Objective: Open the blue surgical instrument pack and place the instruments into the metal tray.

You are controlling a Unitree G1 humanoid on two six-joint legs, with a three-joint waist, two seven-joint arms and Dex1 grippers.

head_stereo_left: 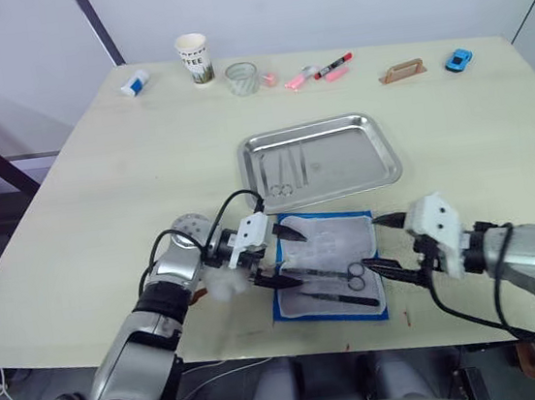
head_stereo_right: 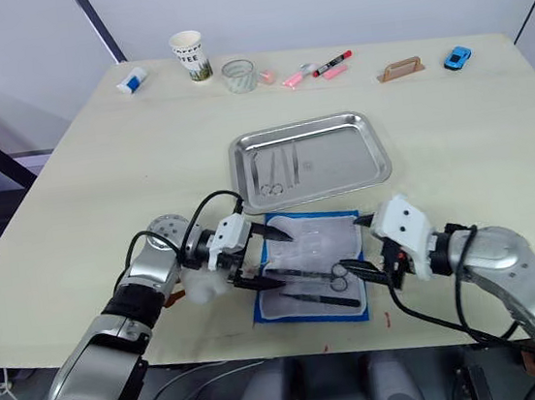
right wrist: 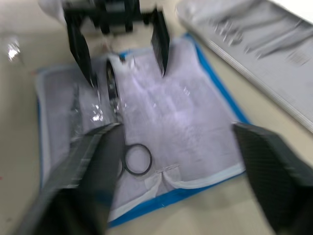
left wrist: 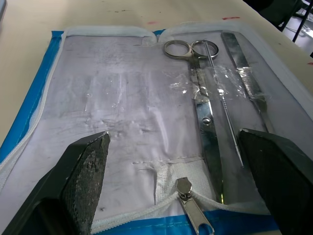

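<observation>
Near the tabletop's front edge the flat blue surgical instrument pack (head_stereo_left: 326, 266) lies open, both grippers' fingers apart, so I'd close my right gripper squarely on the silvery ring-handled scissors (left wrist: 201, 112), lifting clear before crossing to the shiny steel tray (head_stereo_left: 388, 158).

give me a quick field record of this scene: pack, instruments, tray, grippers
pack: blue surgical instrument pack open flat, pale lining up, near table edge
in pack: scissors, thin probe, flat handled tool
tray: metal tray beyond the pack, several instruments already inside
left gripper: open, at pack's left edge
right gripper: open, at pack's right edge
</observation>
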